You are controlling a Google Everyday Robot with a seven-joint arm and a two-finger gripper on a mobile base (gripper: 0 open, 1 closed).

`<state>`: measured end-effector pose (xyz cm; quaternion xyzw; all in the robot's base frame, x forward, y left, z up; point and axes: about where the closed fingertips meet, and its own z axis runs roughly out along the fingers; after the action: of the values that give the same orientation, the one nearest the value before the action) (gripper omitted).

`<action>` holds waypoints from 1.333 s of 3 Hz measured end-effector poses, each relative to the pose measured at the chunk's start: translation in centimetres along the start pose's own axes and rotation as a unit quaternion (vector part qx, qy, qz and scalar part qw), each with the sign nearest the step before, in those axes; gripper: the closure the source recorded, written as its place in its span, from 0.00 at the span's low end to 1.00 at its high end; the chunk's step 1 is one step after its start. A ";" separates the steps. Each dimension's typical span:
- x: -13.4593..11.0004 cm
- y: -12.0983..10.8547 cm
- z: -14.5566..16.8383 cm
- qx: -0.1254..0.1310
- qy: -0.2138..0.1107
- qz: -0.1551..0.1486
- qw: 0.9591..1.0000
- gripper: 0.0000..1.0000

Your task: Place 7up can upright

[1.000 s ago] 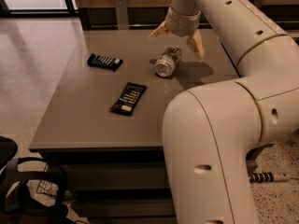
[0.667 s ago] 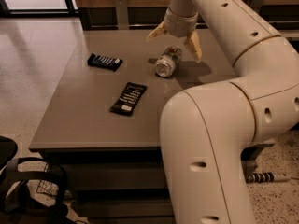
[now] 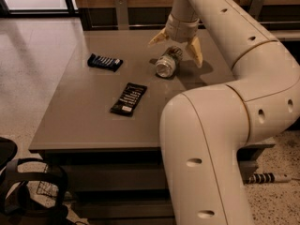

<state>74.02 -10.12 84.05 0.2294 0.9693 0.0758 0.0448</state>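
The 7up can (image 3: 168, 63) lies on its side on the grey table (image 3: 84, 111), its shiny end facing the camera. My gripper (image 3: 176, 47) hangs just above and behind the can with its two tan fingers spread wide, one finger (image 3: 158, 37) to the can's left and the other finger (image 3: 195, 51) to its right. The fingers straddle the can and do not grip it.
A dark blue snack bar (image 3: 105, 62) lies at the table's left. A black snack bar (image 3: 129, 98) lies nearer the front. My large white arm (image 3: 220, 125) fills the right side. A dark chair (image 3: 28, 191) stands on the floor at lower left.
The gripper has come slightly lower toward the can. The can and the bars have not moved.
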 end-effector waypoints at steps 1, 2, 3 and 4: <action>0.2 -0.3 0.0 0.016 -0.009 0.002 1.000 0.26; -0.2 0.2 0.4 0.009 -0.014 0.001 1.000 0.47; -0.6 0.6 0.9 0.003 -0.019 -0.001 1.000 0.78; -0.8 0.8 1.2 0.001 -0.022 -0.001 1.000 1.00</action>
<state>75.25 -9.61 83.03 0.2298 0.9685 0.0703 0.0658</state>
